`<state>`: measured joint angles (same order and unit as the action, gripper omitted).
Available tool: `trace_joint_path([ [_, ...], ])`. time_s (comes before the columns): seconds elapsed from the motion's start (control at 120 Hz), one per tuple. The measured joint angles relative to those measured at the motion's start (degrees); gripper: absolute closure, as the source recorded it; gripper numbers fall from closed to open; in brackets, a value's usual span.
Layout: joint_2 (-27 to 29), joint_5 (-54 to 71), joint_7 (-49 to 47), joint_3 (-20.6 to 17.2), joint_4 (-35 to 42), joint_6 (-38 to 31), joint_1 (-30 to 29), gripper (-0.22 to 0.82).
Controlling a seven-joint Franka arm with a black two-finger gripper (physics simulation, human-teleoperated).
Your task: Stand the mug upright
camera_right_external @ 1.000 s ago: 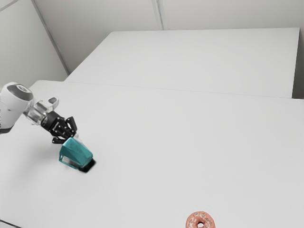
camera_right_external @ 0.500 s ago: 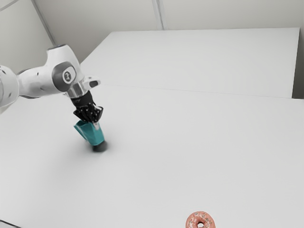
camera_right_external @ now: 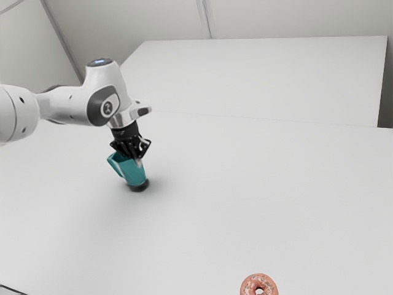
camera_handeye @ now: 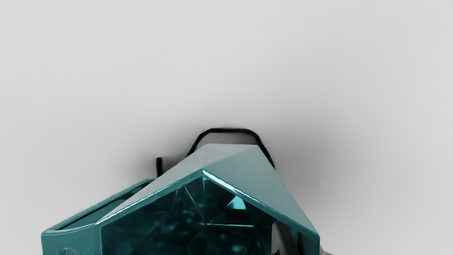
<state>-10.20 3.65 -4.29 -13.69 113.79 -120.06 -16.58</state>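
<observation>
The mug (camera_right_external: 134,171) is toward the table's (camera_right_external: 245,203) end at the exterior view's left, in from the far edge, its long axis leaning slightly, mouth up beneath the gripper (camera_right_external: 137,160), which pinches its wall, one finger inside. A second ago it leaned far more; the remaining lean likely needs straightening.

white table (camera_right_external: 276,203) | pale grey walls (camera_right_external: 295,18) | soft light

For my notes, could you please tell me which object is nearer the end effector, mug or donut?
The teal mug, gripped by the end effector; the pink donut lies well away.
</observation>
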Motion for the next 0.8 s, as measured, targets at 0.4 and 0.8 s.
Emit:
trace_joint_path([
  [0.4, -2.5, 0.3, -5.4, -0.3, 0.0, -2.7, 0.1, 0.53],
  [0.8, 5.7, 1.9, -7.8, -0.7, -0.8, 0.2, 1.6, 0.08],
])
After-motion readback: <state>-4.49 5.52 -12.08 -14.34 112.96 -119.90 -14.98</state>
